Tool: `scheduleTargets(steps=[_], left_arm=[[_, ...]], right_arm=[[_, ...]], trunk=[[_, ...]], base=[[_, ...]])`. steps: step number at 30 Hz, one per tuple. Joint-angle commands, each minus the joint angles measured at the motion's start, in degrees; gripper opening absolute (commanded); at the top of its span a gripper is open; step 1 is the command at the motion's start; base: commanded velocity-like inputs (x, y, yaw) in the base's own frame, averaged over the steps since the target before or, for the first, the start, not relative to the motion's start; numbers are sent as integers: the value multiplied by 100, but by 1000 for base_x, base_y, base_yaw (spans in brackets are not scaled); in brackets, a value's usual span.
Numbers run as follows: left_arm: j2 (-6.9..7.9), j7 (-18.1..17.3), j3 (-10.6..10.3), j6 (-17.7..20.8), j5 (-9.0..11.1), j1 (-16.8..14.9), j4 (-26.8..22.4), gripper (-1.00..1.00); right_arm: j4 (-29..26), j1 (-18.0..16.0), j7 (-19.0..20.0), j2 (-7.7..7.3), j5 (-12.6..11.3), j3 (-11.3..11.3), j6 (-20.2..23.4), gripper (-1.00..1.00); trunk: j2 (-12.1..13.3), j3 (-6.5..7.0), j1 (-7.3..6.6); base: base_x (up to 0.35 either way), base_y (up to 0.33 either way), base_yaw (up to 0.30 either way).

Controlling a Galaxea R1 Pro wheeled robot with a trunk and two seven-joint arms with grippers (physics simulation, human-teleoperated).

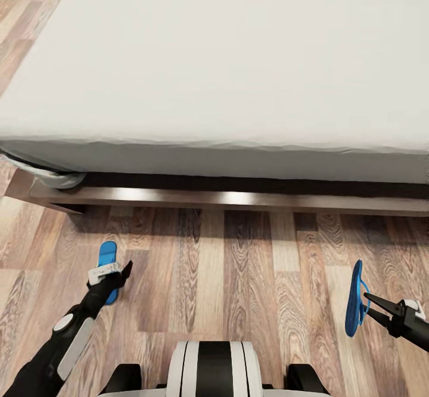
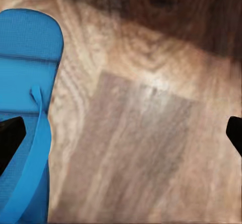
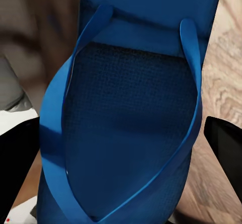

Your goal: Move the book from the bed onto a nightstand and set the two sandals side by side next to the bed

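Observation:
The bed [image 1: 226, 58] spans the far side, its pale mattress over a low brown frame [image 1: 238, 198]. One blue sandal [image 1: 107, 255] [image 2: 25, 83] lies flat on the wood floor near the bed's left corner. My left gripper [image 1: 120, 272] [image 2: 121, 133] hovers open just over it, one fingertip [image 2: 10, 141] above its strap. The other sandal [image 1: 356, 299] [image 3: 131, 133] stands on edge above the floor at the right, and my right gripper [image 1: 369, 303] [image 3: 121, 148] is shut on it across its width. The book and the nightstand are out of view.
Wood-plank floor [image 1: 238, 266] runs between the two sandals along the bed's side. My base [image 1: 214, 367] sits at the near edge. A bunched grey sheet [image 1: 56, 178] hangs at the bed's left corner.

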Motion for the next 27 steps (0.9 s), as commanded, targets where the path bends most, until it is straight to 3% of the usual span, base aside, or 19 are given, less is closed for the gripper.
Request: scheduleTargets(steps=[1,4,7,9,10,12,15,18,19,22,26,27], left_arm=[[79,-321,54,120,321,-1,-1,100],[308,-1065,250,560,1047,-1,14,100],[403,-1748,436,834,1440,25,172,100],[440,-2152,692,901,1530,69,376,100],[513,-2436,918,928,1557,86,553,100],[590,-2827,1098,950,1573,97,741,100],[623,-3198,1178,961,1576,104,877,100],[631,-3299,1196,967,1581,104,918,100],[633,-3328,1201,971,1582,106,967,100],[621,-3342,1195,972,1582,105,1001,100],[602,-3351,1188,973,1583,106,1016,100],[601,-3354,1188,973,1583,105,1017,100]], right_arm=[[1,-1,17,3,2,1,59,-100],[6,-1,17,13,13,4,54,-100],[10,-1,17,16,17,5,51,-100],[14,-1,17,21,17,5,46,-100],[19,-1,17,24,18,9,10,-100],[30,-1,17,25,18,15,-58,-100],[39,-1,17,26,24,21,-111,-100],[39,-1,-196,26,27,28,-167,-100],[27,-1,-602,26,27,30,-325,-100],[7,-1,-1251,26,35,37,-517,-100],[-194,-1,-2749,29,50,45,-616,-100],[-343,-1,-3332,32,52,50,-624,-100]], trunk=[[1,20,-3],[5,87,-11],[9,153,-18],[11,198,-24],[13,220,-26],[15,264,-31],[19,331,-39],[23,397,-47],[25,419,-49],[26,441,-52],[26,441,-52],[26,441,-52]], base=[[0,0,0],[0,0,0],[0,0,0],[0,0,0],[0,0,0],[0,0,0],[0,0,0],[0,0,0],[0,0,0],[0,0,0],[0,0,0],[0,0,0]])
